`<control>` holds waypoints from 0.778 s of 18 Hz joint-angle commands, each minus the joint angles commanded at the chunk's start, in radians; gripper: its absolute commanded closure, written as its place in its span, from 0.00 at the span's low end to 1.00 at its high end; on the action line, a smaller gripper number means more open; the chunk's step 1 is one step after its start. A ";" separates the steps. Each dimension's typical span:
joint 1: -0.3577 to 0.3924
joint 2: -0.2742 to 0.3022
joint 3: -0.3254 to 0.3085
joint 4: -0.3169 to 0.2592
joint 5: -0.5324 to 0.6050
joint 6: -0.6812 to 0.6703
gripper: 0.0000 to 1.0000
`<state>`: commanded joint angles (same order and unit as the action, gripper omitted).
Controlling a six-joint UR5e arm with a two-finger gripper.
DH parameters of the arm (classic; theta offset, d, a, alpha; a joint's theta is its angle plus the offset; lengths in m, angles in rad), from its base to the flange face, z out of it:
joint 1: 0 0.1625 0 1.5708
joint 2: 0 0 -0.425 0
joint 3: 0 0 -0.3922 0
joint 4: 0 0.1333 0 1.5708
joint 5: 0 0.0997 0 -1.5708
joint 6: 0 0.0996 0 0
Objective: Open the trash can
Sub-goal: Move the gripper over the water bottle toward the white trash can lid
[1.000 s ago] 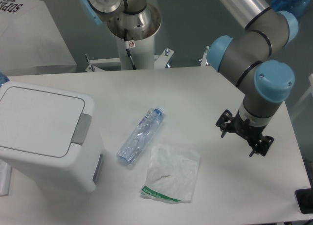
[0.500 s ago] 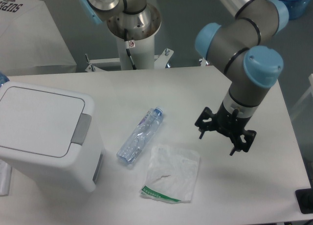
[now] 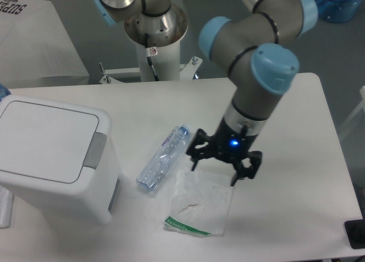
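My arm reaches down from the upper right with its grey links and blue joint caps bent at the wrist, my pincer (image 3: 214, 170) pointing downward, its two black fingers (image 3: 194, 160) spread apart and holding nothing, a small blue light glowing at its base.

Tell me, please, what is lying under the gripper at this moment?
Under the open gripper lies the upper edge of a clear plastic bag on the table. Whatever the gripper body covers cannot be seen.
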<state>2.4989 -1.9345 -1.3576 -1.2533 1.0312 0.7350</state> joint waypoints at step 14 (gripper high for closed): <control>-0.133 0.109 -0.040 0.077 -0.083 -0.203 0.00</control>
<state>2.3654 -1.8255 -1.3974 -1.1766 0.9480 0.5323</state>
